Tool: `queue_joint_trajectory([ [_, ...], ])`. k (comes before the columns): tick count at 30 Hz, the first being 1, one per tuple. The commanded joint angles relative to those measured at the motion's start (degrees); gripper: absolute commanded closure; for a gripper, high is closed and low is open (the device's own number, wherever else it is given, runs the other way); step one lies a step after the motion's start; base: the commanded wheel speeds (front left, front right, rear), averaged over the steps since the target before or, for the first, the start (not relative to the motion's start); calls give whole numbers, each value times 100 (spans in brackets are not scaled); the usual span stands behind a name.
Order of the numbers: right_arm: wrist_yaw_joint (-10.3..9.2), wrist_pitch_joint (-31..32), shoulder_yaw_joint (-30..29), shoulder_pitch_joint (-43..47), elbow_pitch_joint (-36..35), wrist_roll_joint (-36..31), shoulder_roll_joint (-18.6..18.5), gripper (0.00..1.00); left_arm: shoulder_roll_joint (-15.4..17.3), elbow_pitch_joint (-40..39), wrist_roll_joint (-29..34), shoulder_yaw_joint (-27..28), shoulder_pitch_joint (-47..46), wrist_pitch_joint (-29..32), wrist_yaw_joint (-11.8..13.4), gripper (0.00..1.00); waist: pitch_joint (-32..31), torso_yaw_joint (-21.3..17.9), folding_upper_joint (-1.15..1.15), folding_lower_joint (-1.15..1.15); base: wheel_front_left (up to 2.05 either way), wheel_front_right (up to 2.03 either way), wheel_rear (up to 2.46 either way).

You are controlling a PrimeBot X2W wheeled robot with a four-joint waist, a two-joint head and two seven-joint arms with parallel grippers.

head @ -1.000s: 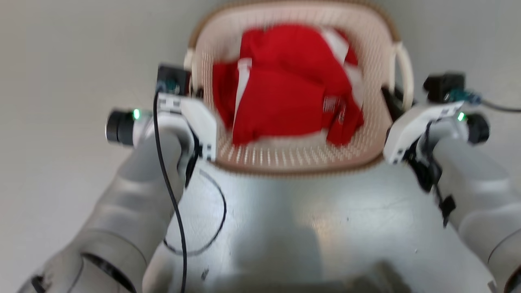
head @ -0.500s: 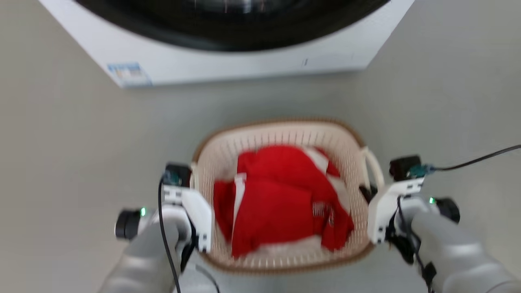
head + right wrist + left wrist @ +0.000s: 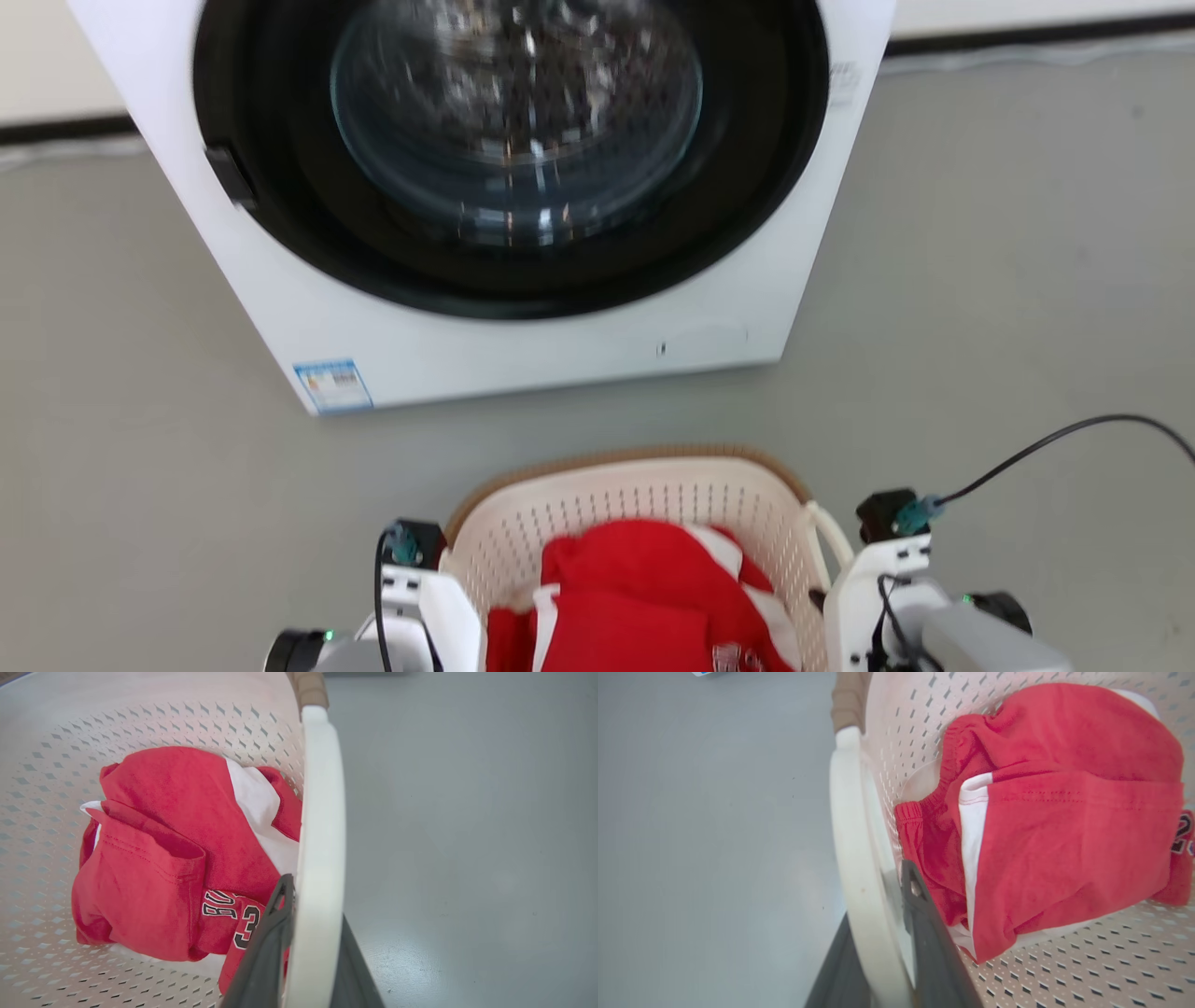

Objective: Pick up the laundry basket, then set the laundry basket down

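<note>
View lifted; washing machine [image 3: 560, 345] faces laundry basket [image 3: 635, 509].

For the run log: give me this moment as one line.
left gripper: shut on left handle | right gripper: shut on right handle | laundry basket: holds red clothes | ahead: washing machine

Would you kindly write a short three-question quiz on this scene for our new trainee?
1. True or false: the laundry basket holds red clothing.
2. The left end effector and right end effector each straddle: A) a sock, B) a white loop handle, C) a hose?
3. What appliance stands beyond the basket in the head view?
Key: 1 true; 2 B; 3 the washing machine.
</note>
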Motion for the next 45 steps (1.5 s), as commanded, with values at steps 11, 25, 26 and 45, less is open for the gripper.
queue_joint_trajectory([
  [11,96,348,276,114,-89,203,156,100,79,-66,-115,-117,197,360,-258,100,-874,-29,0,0,0,0,0],
  [25,96,469,423,10,-182,361,81,100,79,-68,-224,-195,138,481,-296,100,-945,-137,0,0,0,0,0],
  [26,96,475,431,8,-183,374,79,100,79,-66,-226,-202,131,483,-296,100,-945,-143,0,0,0,0,0],
  [45,96,499,566,-4,-213,542,50,100,79,-48,-321,-308,110,502,-262,100,-950,-105,0,0,0,0,0],
])
